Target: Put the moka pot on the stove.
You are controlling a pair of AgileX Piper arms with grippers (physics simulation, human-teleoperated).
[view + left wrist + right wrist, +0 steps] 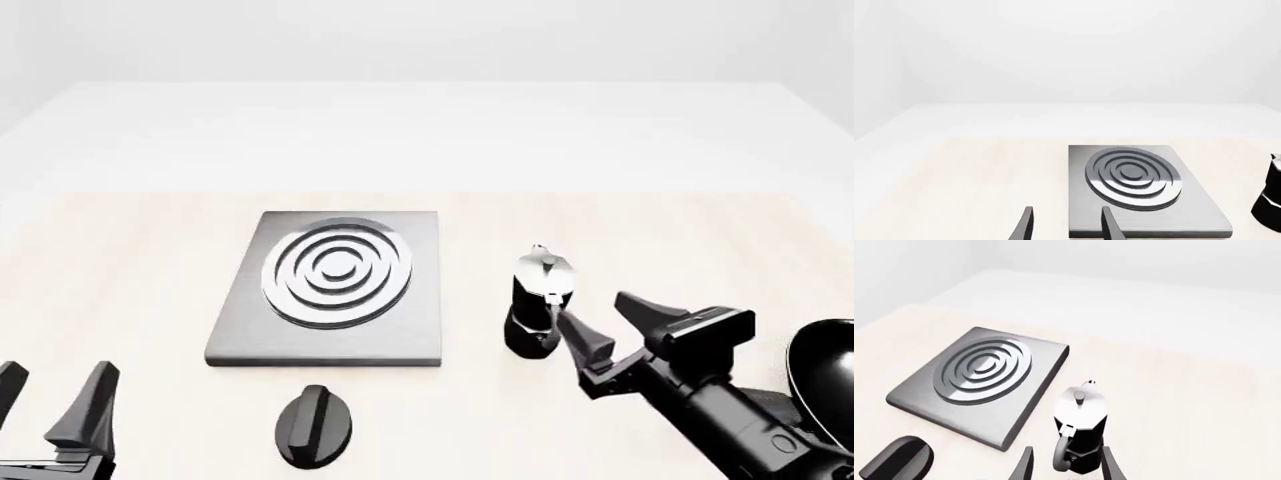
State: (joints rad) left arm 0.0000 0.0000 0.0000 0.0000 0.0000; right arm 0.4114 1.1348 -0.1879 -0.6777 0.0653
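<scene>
The moka pot (538, 303), silver on top and black below, stands upright on the table just right of the stove (407, 335). Nothing rests on the stove's burner rings. My right gripper (611, 325) is open close in front of the pot, to its right, on its handle side. In the right wrist view the pot (1081, 427) stands just ahead of the open gripper (1067, 469), its handle toward the camera; I cannot tell if anything touches. My left gripper (47, 398) is open and empty near the front left corner. In the left wrist view that gripper (1067, 227) points toward the stove (1187, 210), with the pot (1271, 197) at the frame's edge.
A black oval knob (314, 425) lies on the table in front of the stove, also seen as the knob (901, 460) in the right wrist view. A black frying pan (827, 370) sits at the far right, beside my right arm.
</scene>
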